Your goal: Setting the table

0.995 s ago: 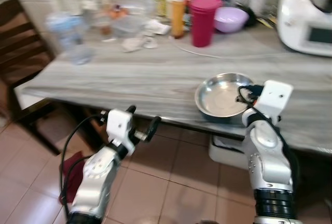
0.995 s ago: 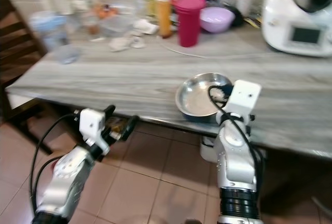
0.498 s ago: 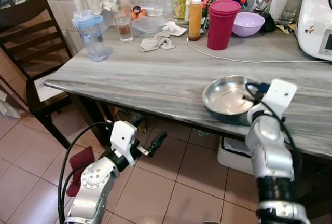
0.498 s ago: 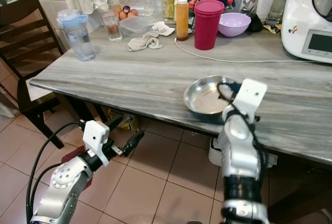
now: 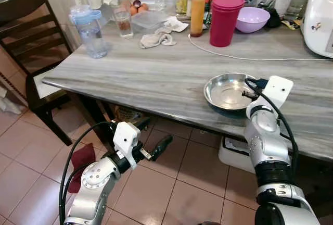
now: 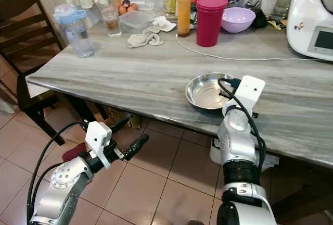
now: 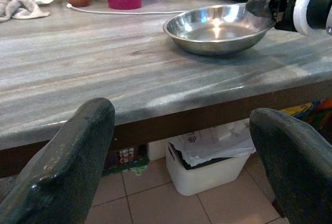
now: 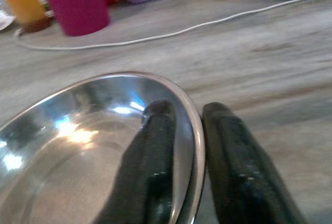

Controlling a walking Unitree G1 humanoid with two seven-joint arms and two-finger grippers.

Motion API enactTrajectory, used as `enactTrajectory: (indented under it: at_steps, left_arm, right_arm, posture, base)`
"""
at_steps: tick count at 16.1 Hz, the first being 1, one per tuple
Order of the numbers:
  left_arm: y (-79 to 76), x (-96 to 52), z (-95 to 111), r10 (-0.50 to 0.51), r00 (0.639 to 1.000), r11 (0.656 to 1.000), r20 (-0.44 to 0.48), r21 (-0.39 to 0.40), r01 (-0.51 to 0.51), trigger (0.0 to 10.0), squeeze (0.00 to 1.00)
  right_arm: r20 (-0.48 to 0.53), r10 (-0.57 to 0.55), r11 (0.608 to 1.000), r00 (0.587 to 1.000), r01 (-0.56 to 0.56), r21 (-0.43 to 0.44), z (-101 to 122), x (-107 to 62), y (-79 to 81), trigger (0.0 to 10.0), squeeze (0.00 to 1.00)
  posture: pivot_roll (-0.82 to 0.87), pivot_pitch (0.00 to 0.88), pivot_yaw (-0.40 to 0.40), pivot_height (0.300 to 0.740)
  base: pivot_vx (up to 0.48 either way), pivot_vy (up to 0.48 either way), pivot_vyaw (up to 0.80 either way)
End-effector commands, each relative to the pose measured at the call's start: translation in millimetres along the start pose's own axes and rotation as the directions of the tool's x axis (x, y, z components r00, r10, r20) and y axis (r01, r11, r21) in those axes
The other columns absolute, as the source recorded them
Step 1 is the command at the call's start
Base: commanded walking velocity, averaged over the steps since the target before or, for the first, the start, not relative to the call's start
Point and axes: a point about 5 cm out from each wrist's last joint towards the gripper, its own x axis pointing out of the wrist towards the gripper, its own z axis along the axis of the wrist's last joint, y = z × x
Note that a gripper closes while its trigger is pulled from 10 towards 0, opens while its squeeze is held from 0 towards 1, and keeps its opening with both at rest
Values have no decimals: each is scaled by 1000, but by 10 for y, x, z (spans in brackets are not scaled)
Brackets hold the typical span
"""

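Note:
A shiny steel bowl [image 5: 225,90] is held just above the grey wood-grain table [image 5: 145,74] near its front edge. My right gripper [image 8: 188,130] is shut on the bowl's near right rim, one finger [image 8: 155,146] inside and one outside; its white wrist [image 5: 274,90] stands just right of the bowl. The bowl [image 7: 218,27] also appears in the left wrist view, held just above the tabletop. My left gripper [image 5: 151,139] hangs open below the table edge, over the tiled floor, with nothing between its fingers [image 7: 72,167].
At the table's back stand a magenta tumbler [image 5: 225,11], an orange bottle [image 5: 196,3], a lilac bowl [image 5: 252,19], a blue-lidded jug [image 5: 89,29], a cloth [image 5: 158,38] and a white appliance [image 5: 320,11]. A white cable [image 5: 244,58] crosses the table. A dark chair [image 5: 31,32] stands left; a white bin [image 7: 207,156] sits underneath.
The camera has steadied and shifted slightly. The bowl stays in my right gripper but has moved down and to the left. My left gripper has drifted a little lower and to the right.

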Motion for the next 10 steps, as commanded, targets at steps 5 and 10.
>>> enactTrajectory:
  at_steps: [5,10]
  left_arm:
    - [18,-34,-74,-1,1000,1000,-21,-1,1,10000,0]
    - [71,-36,-58,51,999,999,-7,15,-51,10000,0]
  right_arm:
    - [16,83,997,996,-83,-1,7,-3,175,10000,1000]
    - [184,184,980,966,-167,-105,248,-160,229,10000,1000]
  posture:
    - [-191,103,85,740]
    - [-189,103,83,740]
  base:
    - [0,0,0]
    - [0,0,0]
